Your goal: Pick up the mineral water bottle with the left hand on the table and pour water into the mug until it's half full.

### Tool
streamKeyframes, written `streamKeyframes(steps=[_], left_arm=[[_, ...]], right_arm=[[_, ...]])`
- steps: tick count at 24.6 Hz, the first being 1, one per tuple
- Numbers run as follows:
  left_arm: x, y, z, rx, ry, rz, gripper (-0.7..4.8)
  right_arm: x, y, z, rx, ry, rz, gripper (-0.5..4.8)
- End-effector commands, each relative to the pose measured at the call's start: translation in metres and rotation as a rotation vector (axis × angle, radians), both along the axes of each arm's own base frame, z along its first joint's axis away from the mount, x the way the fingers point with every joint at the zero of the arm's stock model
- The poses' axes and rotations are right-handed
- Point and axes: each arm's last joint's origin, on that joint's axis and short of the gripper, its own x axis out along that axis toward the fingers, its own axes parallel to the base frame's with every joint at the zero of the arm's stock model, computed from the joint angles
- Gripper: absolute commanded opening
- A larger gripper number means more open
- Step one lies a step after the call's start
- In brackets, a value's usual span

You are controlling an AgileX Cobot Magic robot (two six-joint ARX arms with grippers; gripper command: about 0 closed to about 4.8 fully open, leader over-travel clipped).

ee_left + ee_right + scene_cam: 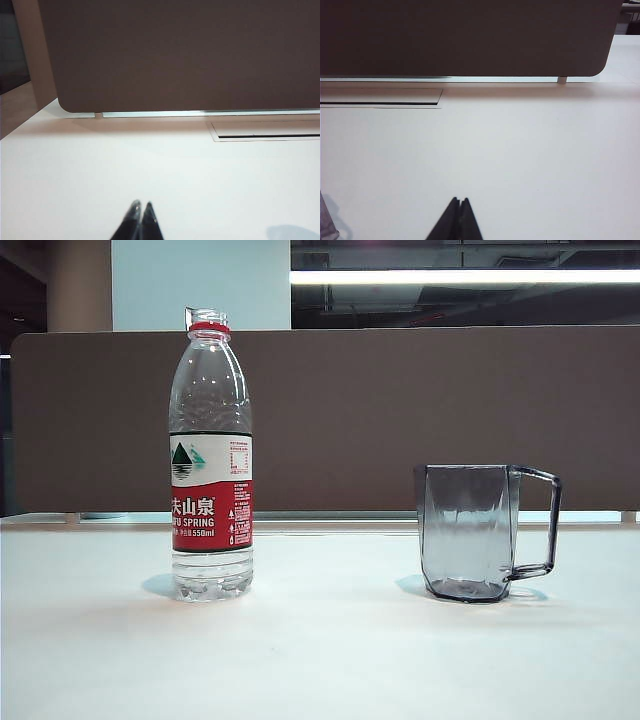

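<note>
Bottle (211, 450) of clear plastic, red-and-white labelled and uncapped, is stood upright on the plain white surface (320, 650), well apart from a smoky grey faceted mug (480, 532). Left gripper (142, 206) and right gripper (459, 201) are held low over bare surface, fingers pressed together, empty.

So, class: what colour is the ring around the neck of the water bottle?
Red. The neck ring on the mineral water bottle shows best in the exterior view.

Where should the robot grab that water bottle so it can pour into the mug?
Probably around the labelled middle of the mineral water bottle, coming in level from the front: it stands upright and uncapped, its straight body suits two fingers. The shut left gripper must open first.
</note>
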Motion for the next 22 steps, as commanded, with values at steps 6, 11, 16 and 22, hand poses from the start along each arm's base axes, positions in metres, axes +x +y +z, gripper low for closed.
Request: streamKeyframes(steps=[6,11,16,22], left_arm=[[0.000,0.000,0.003,0.005,-0.022,-0.001,-0.06],[0.000,0.000,0.003,0.005,-0.023,-0.001,-0.06],[-0.004,0.000,0.022,-0.041,-0.126,-0.008,-0.05],[-0.007,0.000,0.050,-0.107,-0.153,-0.021,-0.06]], right_arm=[[-0.001,0.000,0.004,-0.004,-0.024,-0.001,-0.08],[-0.001,0.000,0.004,-0.003,-0.026,-0.001,-0.08],[-0.004,0.000,0.025,0.004,-0.130,-0.001,-0.09],[-0.011,0.000,0.068,0.019,-0.156,0.001,-0.09]])
